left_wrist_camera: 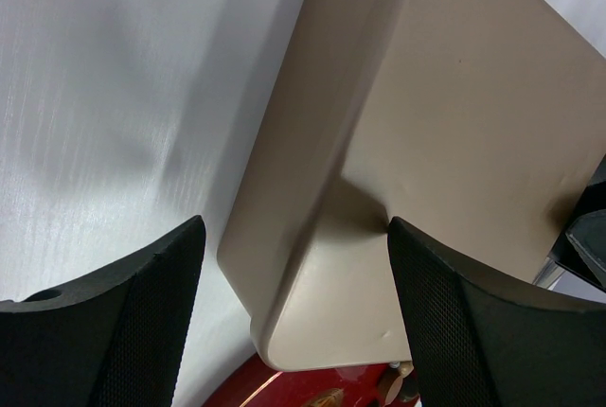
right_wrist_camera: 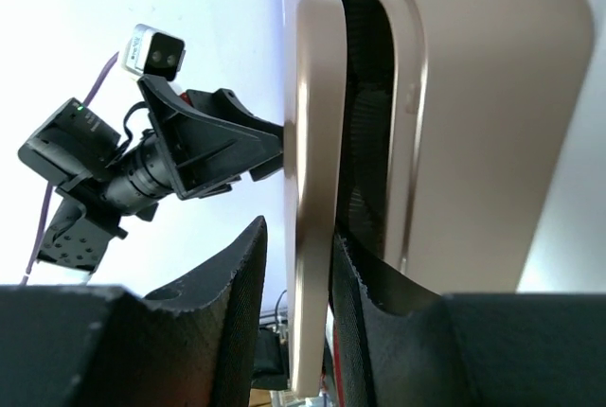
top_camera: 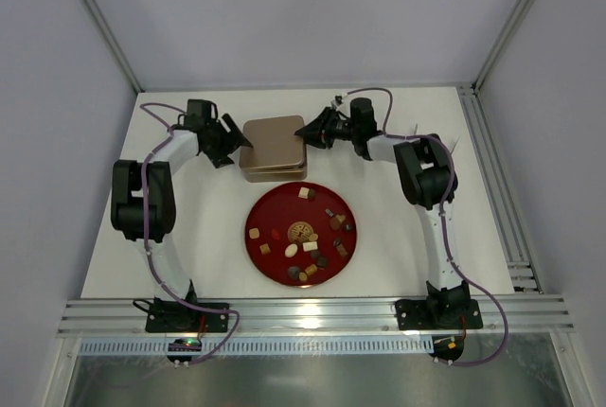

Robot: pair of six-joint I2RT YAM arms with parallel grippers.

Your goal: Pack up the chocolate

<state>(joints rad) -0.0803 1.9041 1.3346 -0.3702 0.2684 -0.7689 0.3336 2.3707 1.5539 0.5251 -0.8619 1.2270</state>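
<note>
The chocolate (top_camera: 305, 237), several small brown, tan, cream and red sweets, lies spread over a red plate (top_camera: 270, 208) in the table's middle. Behind the plate stands a gold tin (top_camera: 273, 147). Its lid (right_wrist_camera: 308, 95) is lifted off the base (right_wrist_camera: 492, 95) on one side, showing a dark gap. My right gripper (right_wrist_camera: 298, 232) is open around the lid's edge, with one finger in the gap and the other a little clear of the lid. My left gripper (left_wrist_camera: 294, 237) is open, straddling the near left corner of the tin (left_wrist_camera: 454, 123). The right gripper (top_camera: 311, 132) and left gripper (top_camera: 227, 147) flank the tin.
A strip of the red plate (left_wrist_camera: 303, 388) shows under the tin's corner. The left arm's wrist and camera (right_wrist_camera: 180, 151) sit just beyond the lid. An aluminium rail (top_camera: 312, 312) runs along the near edge and another (top_camera: 492, 180) along the right side.
</note>
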